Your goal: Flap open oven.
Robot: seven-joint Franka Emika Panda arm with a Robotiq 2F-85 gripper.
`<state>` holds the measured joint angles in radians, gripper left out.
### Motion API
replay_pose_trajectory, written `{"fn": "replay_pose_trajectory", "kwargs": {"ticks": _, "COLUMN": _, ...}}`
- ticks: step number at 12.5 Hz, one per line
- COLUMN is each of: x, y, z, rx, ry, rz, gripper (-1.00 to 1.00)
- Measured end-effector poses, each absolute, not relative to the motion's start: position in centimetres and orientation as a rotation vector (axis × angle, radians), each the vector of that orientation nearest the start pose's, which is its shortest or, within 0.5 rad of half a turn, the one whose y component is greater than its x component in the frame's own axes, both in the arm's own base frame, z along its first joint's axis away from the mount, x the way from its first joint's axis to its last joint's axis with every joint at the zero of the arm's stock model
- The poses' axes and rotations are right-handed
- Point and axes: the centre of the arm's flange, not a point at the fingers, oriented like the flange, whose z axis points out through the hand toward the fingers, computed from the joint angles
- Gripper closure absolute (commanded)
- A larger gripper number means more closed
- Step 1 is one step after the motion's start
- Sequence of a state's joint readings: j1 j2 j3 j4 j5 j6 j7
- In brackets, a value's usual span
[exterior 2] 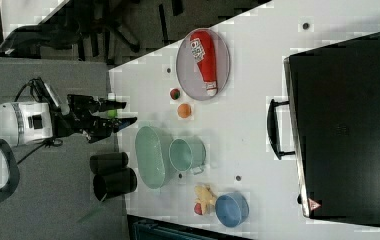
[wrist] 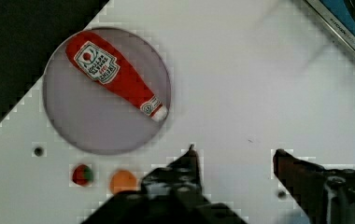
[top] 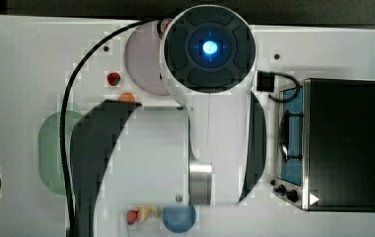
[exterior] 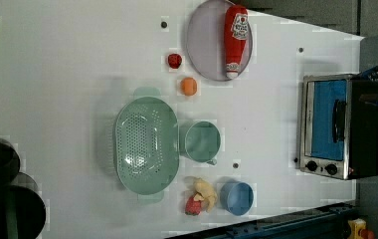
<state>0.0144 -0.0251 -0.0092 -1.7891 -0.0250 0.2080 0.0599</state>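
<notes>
- The oven (exterior: 338, 127) stands near the table's (exterior: 67, 74) edge at the left view's right, its blue door shut and the black handle (exterior: 337, 121) facing the rest of the table.
- In front of the door lies a bare strip of table; the nearest things, a blue bowl (exterior: 236, 197) and a purple plate (exterior: 204, 42) carrying a ketchup bottle (exterior: 236, 40), sit well apart from it.
- A green colander (exterior: 144, 144) and a green cup (exterior: 202, 142) fill the middle of the table, with a strawberry (exterior: 174, 60) and an orange (exterior: 188, 86) near the plate.
- In the top view the arm (top: 210, 98) reaches over the table beside the oven's front.
- The end effector (wrist: 234, 156) hangs above bare table with its fingers (wrist: 189, 165) spread apart, holding nothing; the plate is near it.
</notes>
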Motion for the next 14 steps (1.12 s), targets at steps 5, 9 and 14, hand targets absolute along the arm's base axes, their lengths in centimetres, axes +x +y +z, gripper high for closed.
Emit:
{"fn": "replay_pose_trajectory", "kwargs": {"ticks": 5, "x": 44.5, "y": -2.2, "z": 61.3, "rx": -2.873, "ry": 1.32, "rz": 0.025, "gripper": -1.0}}
{"fn": "replay_pose_trajectory", "kwargs": {"ticks": 9, "x": 44.0, "y": -3.3, "z": 65.2, "rx": -2.819, "ry": 1.324, "rz": -0.103, "gripper": -0.15}}
{"fn": "replay_pose_trajectory", "kwargs": {"ticks": 14, "x": 46.1, "y": -4.7, "z": 61.0, "rx": -2.843, "ry": 1.357, "rz": 0.035, "gripper": 0.65}}
